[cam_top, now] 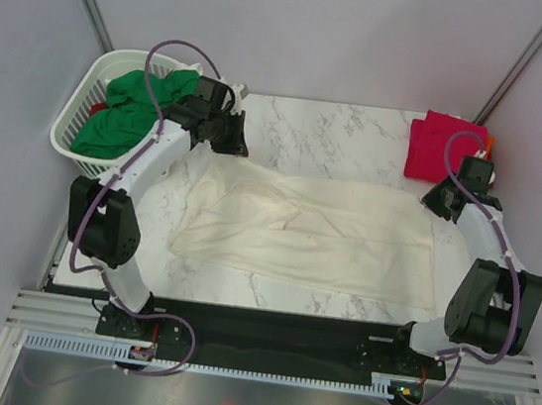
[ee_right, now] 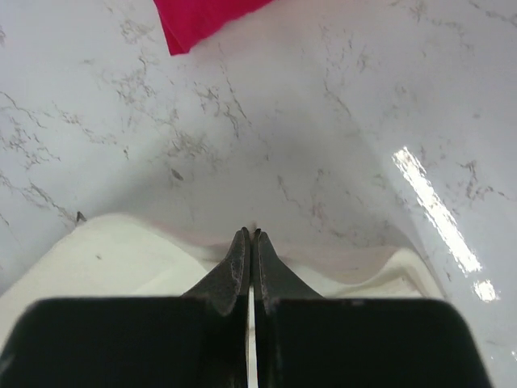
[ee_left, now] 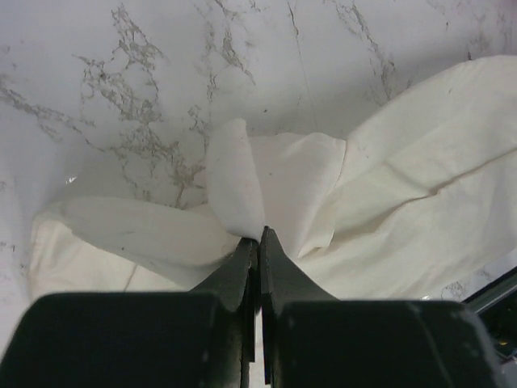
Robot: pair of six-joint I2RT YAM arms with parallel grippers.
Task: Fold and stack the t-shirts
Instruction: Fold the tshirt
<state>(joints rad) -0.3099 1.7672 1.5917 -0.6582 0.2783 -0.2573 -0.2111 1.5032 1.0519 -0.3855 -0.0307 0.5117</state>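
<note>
Gripping the cream-white t-shirt at both far corners, its far edge lifted off the marble bench

Left end effector: jaws pressed together on a bunched fold at the shirt's far left corner, with the cloth gathered and lifted around the tips. Right end effector: jaws closed, tips meeting on the shirt's far right edge, where the cloth rises against them. The near part of the shirt lies spread across the middle of the bench, wrinkled, its near edge close to the arm bases. Crimson t-shirt: folded, at the far right corner of the bench, apart from the cream one. Green t-shirt: heaped in the white laundry basket at the far left
</note>
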